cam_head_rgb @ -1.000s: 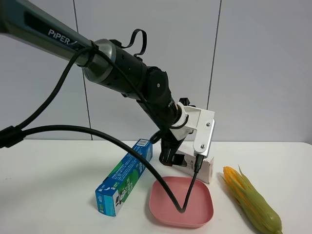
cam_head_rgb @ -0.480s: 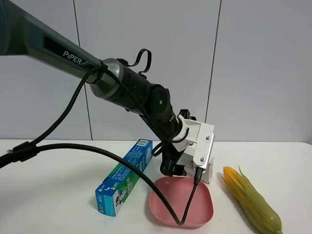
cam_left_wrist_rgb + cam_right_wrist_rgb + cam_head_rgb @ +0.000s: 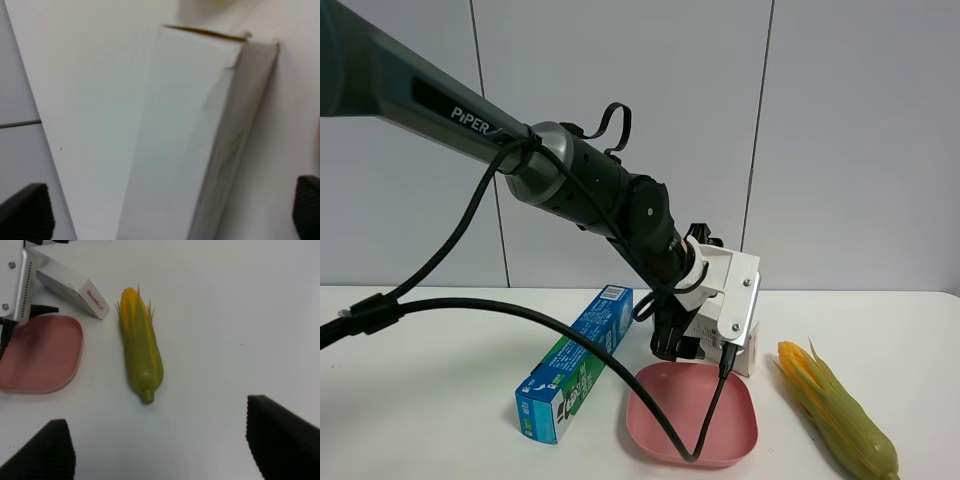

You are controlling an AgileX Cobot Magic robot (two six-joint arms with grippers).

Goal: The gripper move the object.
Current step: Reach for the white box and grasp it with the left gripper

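The object, a small white carton (image 3: pixel 748 355) with a red logo on its end, lies on the white table behind the pink plate. It also shows in the right wrist view (image 3: pixel 70 285). My left gripper (image 3: pixel 670 345) is low over its left part. In the left wrist view the carton (image 3: pixel 200 140) runs up the middle of the frame, and the left gripper (image 3: pixel 165 205) is open with a black fingertip (image 3: pixel 22 210) on either side, apart from the carton. My right gripper (image 3: pixel 165 450) is open and empty, high above the table, out of the exterior view.
A pink plate (image 3: pixel 692 415) lies in front of the carton, with the arm's black cable (image 3: pixel 705 425) drooping onto it. A long blue-green box (image 3: pixel 575 365) lies left of the plate. A corn cob (image 3: pixel 835 410) lies to its right.
The left arm has come down, bringing its gripper lower onto the carton behind the plate. Over the last half second it has barely moved.
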